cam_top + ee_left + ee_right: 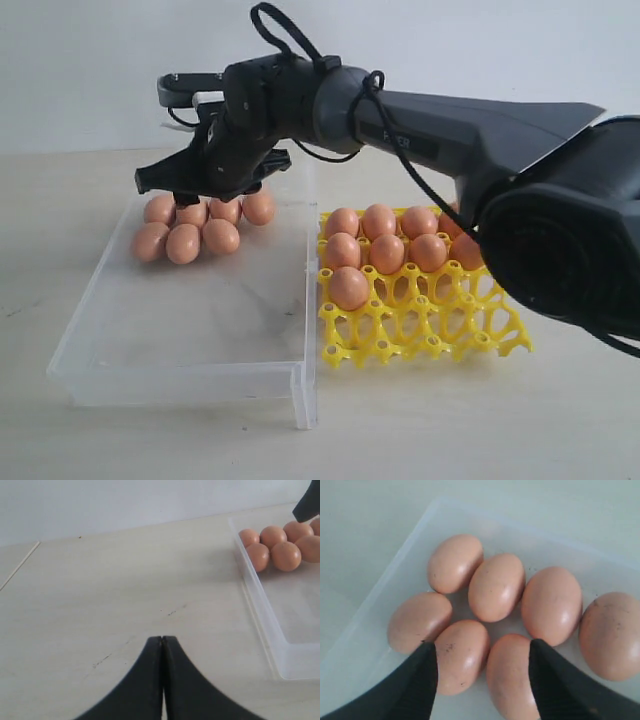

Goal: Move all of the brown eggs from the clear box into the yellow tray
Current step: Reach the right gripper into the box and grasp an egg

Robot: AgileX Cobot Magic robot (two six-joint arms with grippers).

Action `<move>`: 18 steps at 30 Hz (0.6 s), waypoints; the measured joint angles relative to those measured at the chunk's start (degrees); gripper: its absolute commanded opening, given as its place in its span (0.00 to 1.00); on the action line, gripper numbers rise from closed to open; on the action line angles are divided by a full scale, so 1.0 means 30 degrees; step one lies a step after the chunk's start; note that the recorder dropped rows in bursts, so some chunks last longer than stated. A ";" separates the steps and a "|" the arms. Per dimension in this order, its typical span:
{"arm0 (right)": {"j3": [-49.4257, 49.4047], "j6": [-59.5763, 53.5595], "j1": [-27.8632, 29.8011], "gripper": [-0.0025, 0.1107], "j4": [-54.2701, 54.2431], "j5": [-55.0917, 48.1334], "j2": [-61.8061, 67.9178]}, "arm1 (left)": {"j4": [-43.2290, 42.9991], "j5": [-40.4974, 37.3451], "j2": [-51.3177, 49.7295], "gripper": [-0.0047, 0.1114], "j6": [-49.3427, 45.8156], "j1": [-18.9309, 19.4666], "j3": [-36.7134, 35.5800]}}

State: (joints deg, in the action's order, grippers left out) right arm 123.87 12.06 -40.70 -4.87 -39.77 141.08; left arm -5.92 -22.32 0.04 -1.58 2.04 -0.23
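A pale table [150, 440] fills the scene, and on it a clear box [180, 385] serves as our landmark. A large black robot arm [450, 130] reaches in from the far side of the yellow tray and across it, ending above the back end of the box. The yellow tray [430, 330] sits just beside the box, along its long wall on the arm's side. The right gripper [215, 190] hangs low over the back of the box with its jaws half open and nothing between them. From its own camera, the two dark fingers [420, 680] frame the nearest eggs, and we cannot tell whether they touch any. The left gripper [162, 647] is outside the box, over bare table on the side away from the tray, its jaws pressed together on nothing. Seven brown eggs [183, 243] lie bunched in two rows at the back of the box. Nine more eggs [387, 253] fill the tray's back rows, one of them in the third row nearest the box.
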 measured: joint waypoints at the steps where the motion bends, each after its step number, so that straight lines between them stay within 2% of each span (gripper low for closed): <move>1: 0.0141 0.0000 0.0000 0.50 0.0106 -0.0086 0.0234 | 0.0000 0.0000 0.0000 0.04 0.0000 0.0000 0.0000; 18: 0.1533 -0.0397 0.0192 0.50 0.0742 -0.0839 0.2553 | 0.0000 0.0000 0.0000 0.04 0.0000 0.0000 0.0000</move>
State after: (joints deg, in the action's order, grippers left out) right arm 128.47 10.87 -40.12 -2.65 -42.29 148.74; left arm -5.92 -22.32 0.04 -1.58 2.04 -0.23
